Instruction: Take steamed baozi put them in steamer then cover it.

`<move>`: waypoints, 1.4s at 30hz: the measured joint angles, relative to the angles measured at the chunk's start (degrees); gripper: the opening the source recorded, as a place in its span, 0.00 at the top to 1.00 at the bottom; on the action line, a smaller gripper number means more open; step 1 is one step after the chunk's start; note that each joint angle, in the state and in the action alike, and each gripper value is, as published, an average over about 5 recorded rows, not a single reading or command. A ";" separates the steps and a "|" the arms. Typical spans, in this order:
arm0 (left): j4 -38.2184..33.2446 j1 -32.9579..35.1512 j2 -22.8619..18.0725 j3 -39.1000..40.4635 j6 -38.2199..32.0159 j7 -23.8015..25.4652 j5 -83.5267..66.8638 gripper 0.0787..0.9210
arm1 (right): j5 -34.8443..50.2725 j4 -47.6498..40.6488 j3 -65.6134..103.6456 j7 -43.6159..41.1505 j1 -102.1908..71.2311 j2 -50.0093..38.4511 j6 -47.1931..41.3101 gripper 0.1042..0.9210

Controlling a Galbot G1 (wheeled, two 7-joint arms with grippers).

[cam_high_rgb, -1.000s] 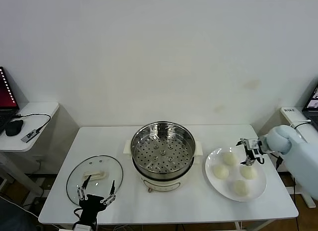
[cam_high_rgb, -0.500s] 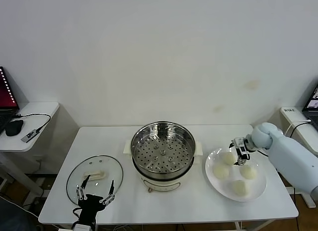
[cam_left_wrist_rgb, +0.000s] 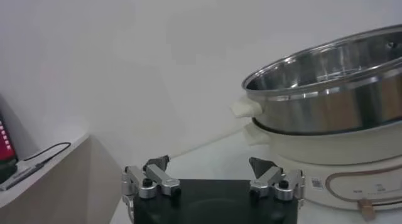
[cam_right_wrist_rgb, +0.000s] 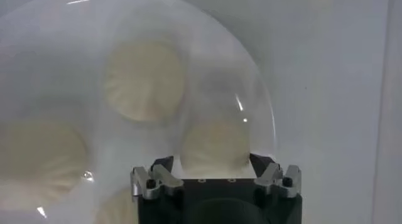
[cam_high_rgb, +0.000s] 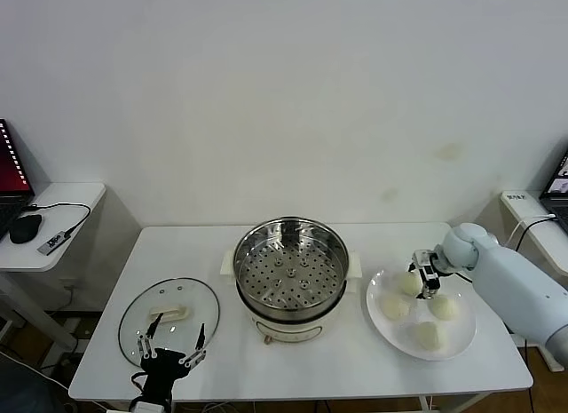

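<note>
Jaws of the right gripper (cam_right_wrist_rgb: pixel 214 167) stand partly open astride one smooth round cream-white steamed bun (cam_right_wrist_rgb: pixel 213 147), a finger at each flank; whether the pads press it cannot be told. That bun is the rear one of four on a flat round white plate (cam_high_rgb: pixel 461 338) at the right end of the white table (cam_high_rgb: pixel 373 369). The other three buns (cam_high_rgb: pixel 394 307) lie close around it on the same plate. Just beside the plate, at mid-table, stands the shiny stainless-steel steamer pot (cam_high_rgb: pixel 291 253), uncovered, its perforated tray bare, on a cream-white base. Well apart, near the left front corner, the round clear glass lid (cam_high_rgb: pixel 169 320) lies flat. Jaws of the left gripper (cam_high_rgb: pixel 170 345) are spread wide at the lid's near edge, holding nothing.
</note>
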 measured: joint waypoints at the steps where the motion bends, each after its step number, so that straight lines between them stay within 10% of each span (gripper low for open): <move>1: -0.06 0.05 0.00 0.01 0.00 -0.01 0.07 0.12 | 0.01 -0.19 0.00 0.08 0.03 0.12 -0.01 0.25; 19: -0.94 0.50 0.24 0.29 -0.07 -0.11 0.53 0.12 | 1.82 0.24 -1.50 -0.26 1.87 -0.57 -0.40 0.44; 42: -0.21 -0.70 1.76 0.37 -0.03 -0.15 0.18 0.12 | 21.50 16.20 -18.80 0.23 25.91 -8.73 -4.31 0.45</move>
